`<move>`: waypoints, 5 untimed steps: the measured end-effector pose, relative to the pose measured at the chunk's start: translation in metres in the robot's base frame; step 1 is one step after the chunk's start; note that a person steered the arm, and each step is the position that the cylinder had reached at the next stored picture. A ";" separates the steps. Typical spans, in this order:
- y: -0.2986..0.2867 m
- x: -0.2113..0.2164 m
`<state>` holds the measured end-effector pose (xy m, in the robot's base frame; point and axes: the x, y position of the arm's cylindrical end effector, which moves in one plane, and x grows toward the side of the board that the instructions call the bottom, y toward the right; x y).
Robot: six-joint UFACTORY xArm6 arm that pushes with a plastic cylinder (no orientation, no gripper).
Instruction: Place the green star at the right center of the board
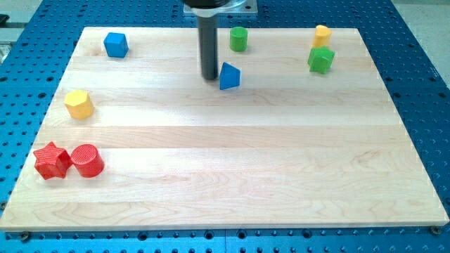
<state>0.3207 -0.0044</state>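
The green star (pixel 320 60) lies near the view's top right of the wooden board (pixel 232 176), just below a yellow block (pixel 322 34). My tip (pixel 209 76) stands at the view's top centre, far to the left of the green star. The tip is right beside the left side of a blue triangular block (pixel 229 76); I cannot tell if they touch.
A green cylinder (pixel 239 39) sits above and right of the tip. A blue cube (pixel 115 44) is at the top left. A yellow hexagon (pixel 79 104) is at the left. A red star (pixel 51 160) and a red cylinder (pixel 87 160) sit together at the lower left.
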 end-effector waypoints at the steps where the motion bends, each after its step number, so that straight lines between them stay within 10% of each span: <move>1: 0.062 -0.060; 5: 0.239 -0.074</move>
<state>0.2468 0.2341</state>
